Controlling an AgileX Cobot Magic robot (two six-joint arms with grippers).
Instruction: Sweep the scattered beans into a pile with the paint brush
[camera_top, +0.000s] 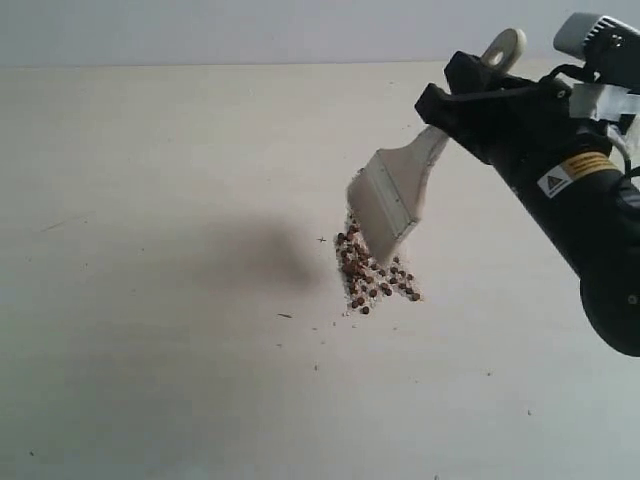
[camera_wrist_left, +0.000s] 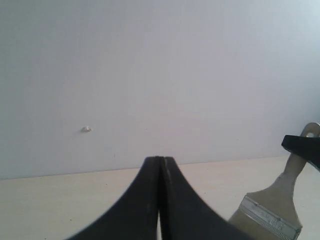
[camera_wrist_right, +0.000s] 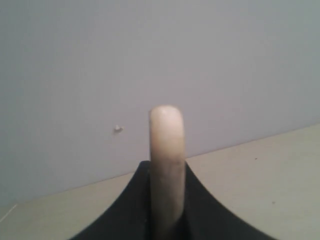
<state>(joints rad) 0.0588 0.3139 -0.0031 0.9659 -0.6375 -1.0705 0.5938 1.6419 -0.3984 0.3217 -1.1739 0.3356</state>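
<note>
Jutting from right jaws — paint brush (camera_top: 390, 200)

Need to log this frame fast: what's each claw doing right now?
Left claw: closed, holding nothing.
Right claw: closed on the paint brush handle.

Paint brush (camera_top: 400, 190) with a smooth cream handle of soft sheen, likely plastic, a ridged silver metal band and pale matt bristles. The right gripper (camera_top: 478, 85) and left gripper (camera_wrist_left: 161, 167) are matt black plastic – a glossy yellow-and-white label (camera_top: 572, 172) sits on 1 arm. The beans (camera_top: 372, 275) look smooth, mixed with chalky grit. The table (camera_top: 150, 330) is smooth, matt cream; the wall (camera_wrist_left: 150, 60) is matt grey
</note>
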